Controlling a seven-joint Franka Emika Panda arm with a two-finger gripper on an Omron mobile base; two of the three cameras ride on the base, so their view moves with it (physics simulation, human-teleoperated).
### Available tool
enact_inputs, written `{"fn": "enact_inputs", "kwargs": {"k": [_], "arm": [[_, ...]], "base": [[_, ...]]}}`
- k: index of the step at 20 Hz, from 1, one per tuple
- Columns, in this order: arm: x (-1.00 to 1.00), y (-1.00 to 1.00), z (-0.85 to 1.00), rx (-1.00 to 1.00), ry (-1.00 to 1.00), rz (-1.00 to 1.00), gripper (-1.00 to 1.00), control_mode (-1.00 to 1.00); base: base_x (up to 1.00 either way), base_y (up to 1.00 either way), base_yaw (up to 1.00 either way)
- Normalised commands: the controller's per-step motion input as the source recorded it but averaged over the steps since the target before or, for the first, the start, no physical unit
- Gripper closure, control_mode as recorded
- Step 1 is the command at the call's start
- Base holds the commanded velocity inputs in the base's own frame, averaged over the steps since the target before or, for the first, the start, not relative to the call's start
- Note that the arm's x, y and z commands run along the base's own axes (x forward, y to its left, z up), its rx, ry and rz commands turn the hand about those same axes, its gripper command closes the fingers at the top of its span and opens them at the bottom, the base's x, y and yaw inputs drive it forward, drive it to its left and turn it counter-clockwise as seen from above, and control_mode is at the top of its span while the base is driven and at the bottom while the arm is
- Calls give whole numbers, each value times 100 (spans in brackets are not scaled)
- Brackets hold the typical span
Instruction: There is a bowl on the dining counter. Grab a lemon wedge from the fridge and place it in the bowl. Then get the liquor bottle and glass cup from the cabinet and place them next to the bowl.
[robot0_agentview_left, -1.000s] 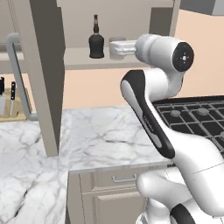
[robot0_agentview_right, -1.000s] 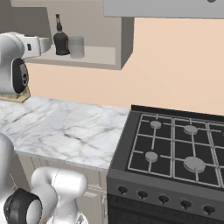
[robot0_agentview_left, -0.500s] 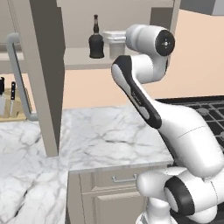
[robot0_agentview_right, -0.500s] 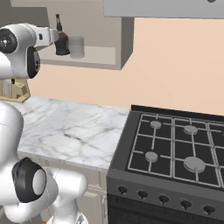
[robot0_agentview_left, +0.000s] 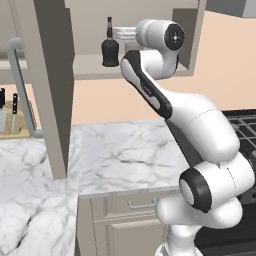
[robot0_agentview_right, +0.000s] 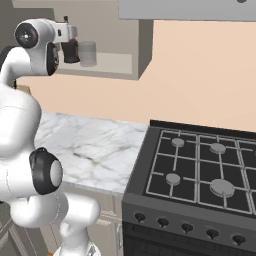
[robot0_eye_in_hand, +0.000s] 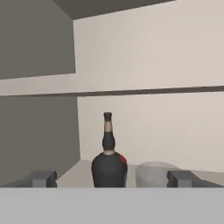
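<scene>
1. Bottle (robot0_eye_in_hand: 109, 162) stands up straight on the cabinet shelf (robot0_agentview_left: 90, 65). It is black, with a thin neck and a bit of red on its shoulder.
2. Seen from the hand, the bottle is right in the middle, between the two dark fingers (robot0_eye_in_hand: 42, 178), which stand far apart.
3. The fingers are spread wide and grasp nothing. They do not touch the bottle.
4. A see-through grey cup (robot0_eye_in_hand: 154, 174) stands just beside the bottle on the same shelf. From the hand it is a bit in front of the bottle and to its right.
5. From the right base camera, the cup (robot0_agentview_right: 88, 53) shows past the hand, and the dark bottle (robot0_agentview_right: 70, 50) is partly hidden behind the hand.
6. From the left base camera, the bottle (robot0_agentview_left: 110, 48) is on the shelf, just left of the white arm (robot0_agentview_left: 165, 100).
7. The cabinet door (robot0_agentview_left: 50, 85) hangs open on the left side.
8. Below the cabinet is a white marble surface (robot0_agentview_left: 120, 160) with grey lines.
9. A black stove (robot0_agentview_right: 200, 170) sits to the right of that surface.
10. A block with knives (robot0_agentview_left: 10, 117) stands at the far left, by the wall.
</scene>
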Motion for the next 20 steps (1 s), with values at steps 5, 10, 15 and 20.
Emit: {"fn": "enact_inputs", "kwargs": {"k": [5, 10, 15, 20], "arm": [[39, 25, 0, -1, 0, 0, -100, -100], [20, 31, -1, -4, 0, -1, -100, -100], [37, 22, 0, -4, 2, -9, -100, -100], [43, 28, 0, -7, 1, -6, -100, -100]], "base": [[0, 0, 0], [0, 0, 0], [0, 0, 0], [0, 0, 0]]}}
